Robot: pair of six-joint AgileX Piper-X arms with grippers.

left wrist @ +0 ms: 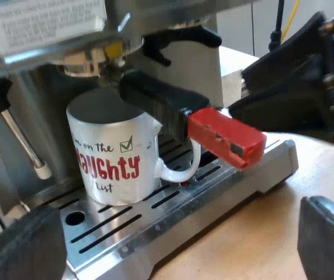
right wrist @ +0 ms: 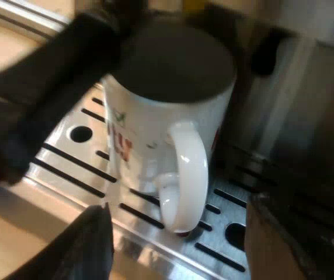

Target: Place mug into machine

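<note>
A white mug (left wrist: 117,154) with red "naughty list" lettering stands upright on the espresso machine's slotted drip tray (left wrist: 237,186), right under the metal holder locked into the machine's front. The holder's dark handle (left wrist: 155,102) with its red end (left wrist: 225,137) reaches out over the mug's rim. My left gripper (left wrist: 173,251) is open, set back from the tray with nothing between its fingers. My right gripper (right wrist: 178,251) is open too, its fingertips (right wrist: 85,245) just short of the mug's handle (right wrist: 184,175) and apart from it. The mug (right wrist: 167,105) stands free.
The steam wand (left wrist: 24,146) hangs beside the mug at the machine's front. The right arm's black body (left wrist: 295,76) sits close by the red handle end. A wooden tabletop (left wrist: 260,239) runs along the tray's edge. The holder's dark handle (right wrist: 50,87) crosses above the tray (right wrist: 68,175).
</note>
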